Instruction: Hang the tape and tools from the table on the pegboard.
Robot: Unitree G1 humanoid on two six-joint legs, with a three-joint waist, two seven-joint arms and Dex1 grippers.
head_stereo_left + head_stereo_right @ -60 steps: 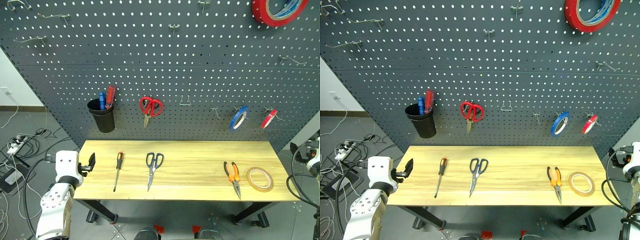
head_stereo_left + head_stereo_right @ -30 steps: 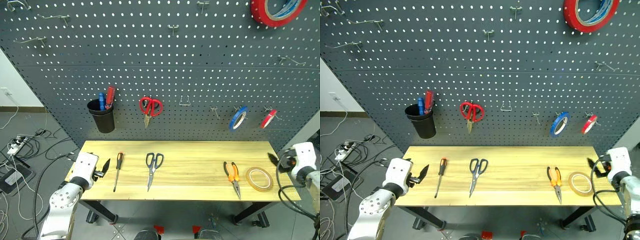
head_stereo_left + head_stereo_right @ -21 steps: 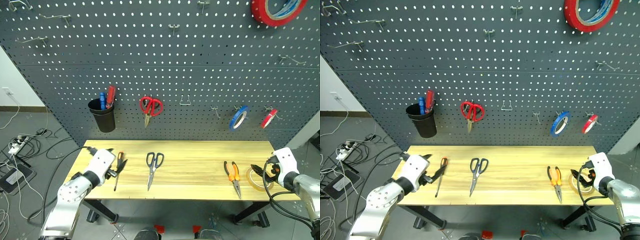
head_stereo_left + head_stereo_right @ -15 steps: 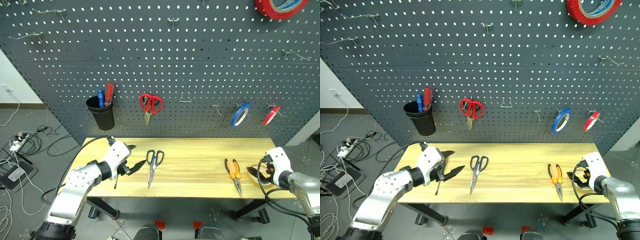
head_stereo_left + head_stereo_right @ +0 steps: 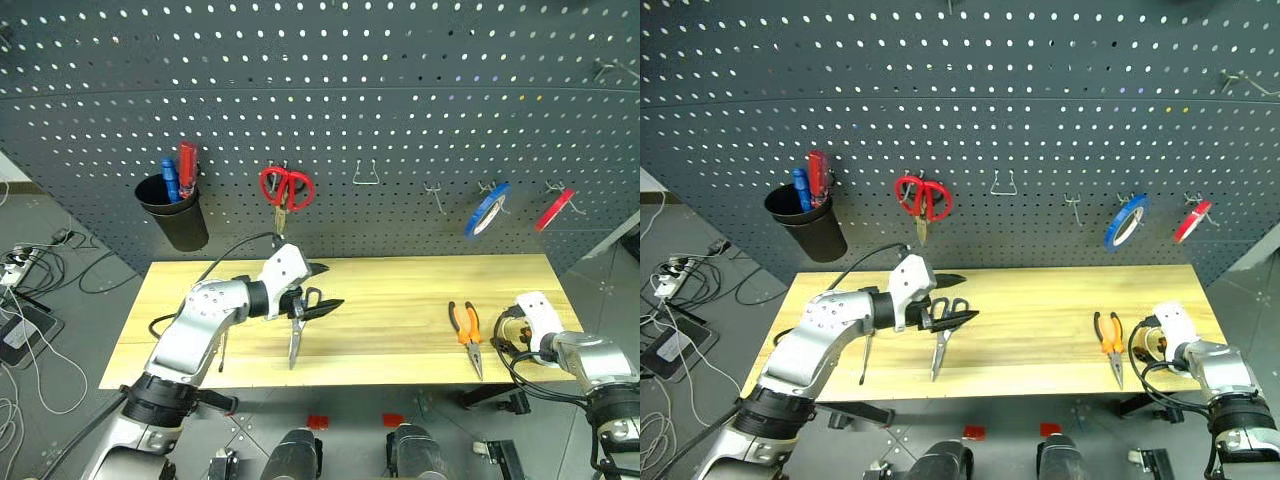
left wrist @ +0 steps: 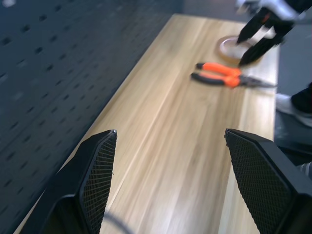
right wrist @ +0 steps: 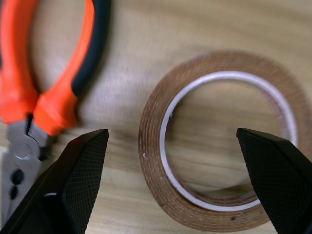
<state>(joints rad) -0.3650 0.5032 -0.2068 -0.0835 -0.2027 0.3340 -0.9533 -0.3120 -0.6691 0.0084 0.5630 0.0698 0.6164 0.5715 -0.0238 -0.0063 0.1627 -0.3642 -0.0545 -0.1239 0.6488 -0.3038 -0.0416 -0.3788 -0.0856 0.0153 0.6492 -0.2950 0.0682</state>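
Observation:
Steel scissors (image 5: 295,338) lie on the table (image 5: 400,290), their dark handles partly behind my left gripper (image 5: 322,288), which hovers open just above them and points right along the bench. The orange-and-black screwdriver (image 5: 866,358) lies to its left, partly under my forearm. Orange-handled pliers (image 5: 467,335) rest toward the right end. Beside them the tan tape (image 7: 156,131) lies flat, with my right gripper (image 7: 171,131) open right over it, one finger outside its left edge, the other over its hole and right rim. Behind the bench stands the pegboard (image 5: 400,120).
On the pegboard hang a black cup (image 5: 172,210) with red and blue screwdrivers, red-handled scissors (image 5: 284,190), a blue roll (image 5: 487,208) and a red roll (image 5: 555,208). Bare hooks (image 5: 366,175) sit between them. Cables lie on the floor at the left.
The head camera has tilted down. My left gripper swung right and up, from beside the screwdriver to over the scissors' handles. My right gripper tipped down and sank over the tape.

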